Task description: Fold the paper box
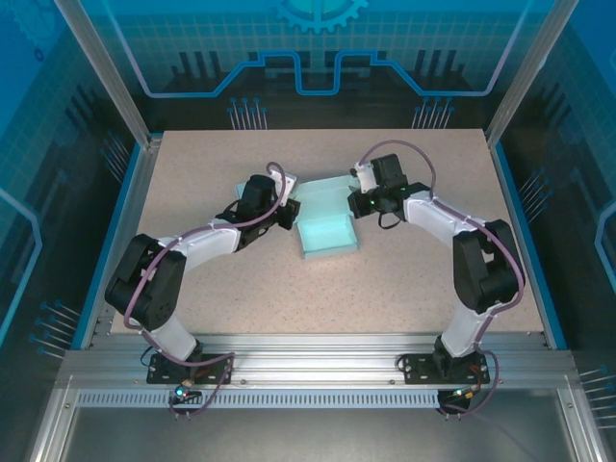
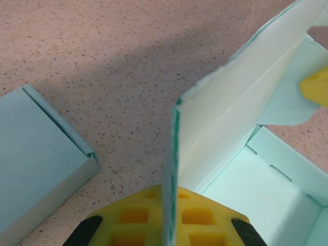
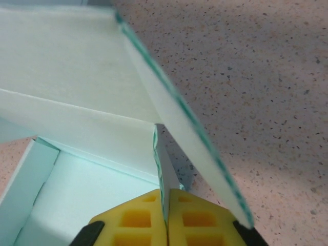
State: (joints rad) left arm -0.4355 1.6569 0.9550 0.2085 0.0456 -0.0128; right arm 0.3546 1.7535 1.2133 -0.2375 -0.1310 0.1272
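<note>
Two hands meet at the far end of the paper box (image 1: 327, 236), which lies open on the speckled table (image 1: 289, 298). We see our left hand (image 2: 171, 218) at the box's far left corner. Its yellow pads (image 2: 138, 220) are pressed together on the thin edge of an upright white flap (image 2: 241, 92), which rises from the box's wall and leans away from the tray. Our right hand (image 3: 166, 218) sits at the box's far right corner, clamped tight on a small tab (image 3: 163, 169). The tab stands where the box's wall meets a larger raised panel (image 3: 66, 56). That panel's teal-edged rim slants out to the right of the box, over bare table. Left of the box, beside our left hand, a second pale teal box lies closed on the table. The box's tray is pale teal inside, with low walls.
</note>
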